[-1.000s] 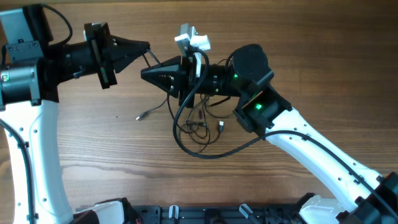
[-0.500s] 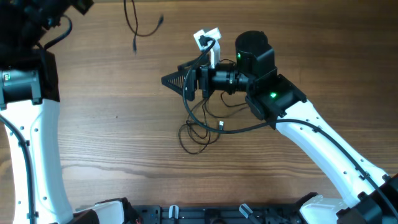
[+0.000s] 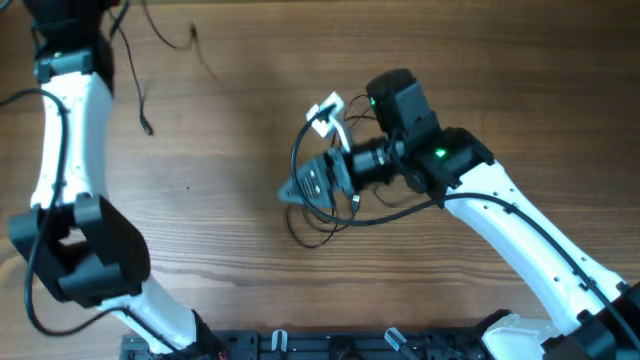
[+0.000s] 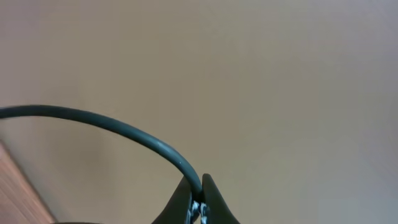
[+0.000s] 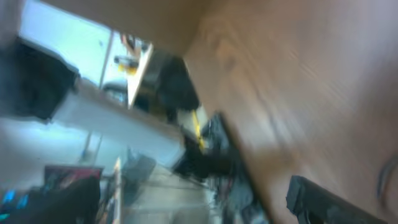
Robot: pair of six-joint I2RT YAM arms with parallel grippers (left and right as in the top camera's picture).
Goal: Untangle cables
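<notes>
My left gripper [image 4: 198, 190] is shut on a thin dark cable [image 4: 93, 119] that arcs off to the left in the left wrist view. The overhead view shows that arm raised at the top left, its jaws past the frame's edge. The lifted cable [image 3: 140, 95] hangs from it as loose strands with a plug at the end. The other cables [image 3: 318, 222] lie in a small dark tangle on the wooden table. My right gripper [image 3: 300, 190] points down and left well above that tangle. The blurred right wrist view shows one finger [image 5: 323, 202] at each side, with the jaws open and empty.
The right arm's own thick black cable [image 3: 296, 160] loops beside the wrist, over the tangle. A white clip [image 3: 325, 108] sticks up from that wrist. The left arm's base [image 3: 90, 250] fills the lower left. A black rail [image 3: 350, 345] runs along the table's front edge.
The left arm has swung up and back to the top left, pulling one cable out of the tangle. The right gripper has opened and tipped down and left toward the remaining tangle.
</notes>
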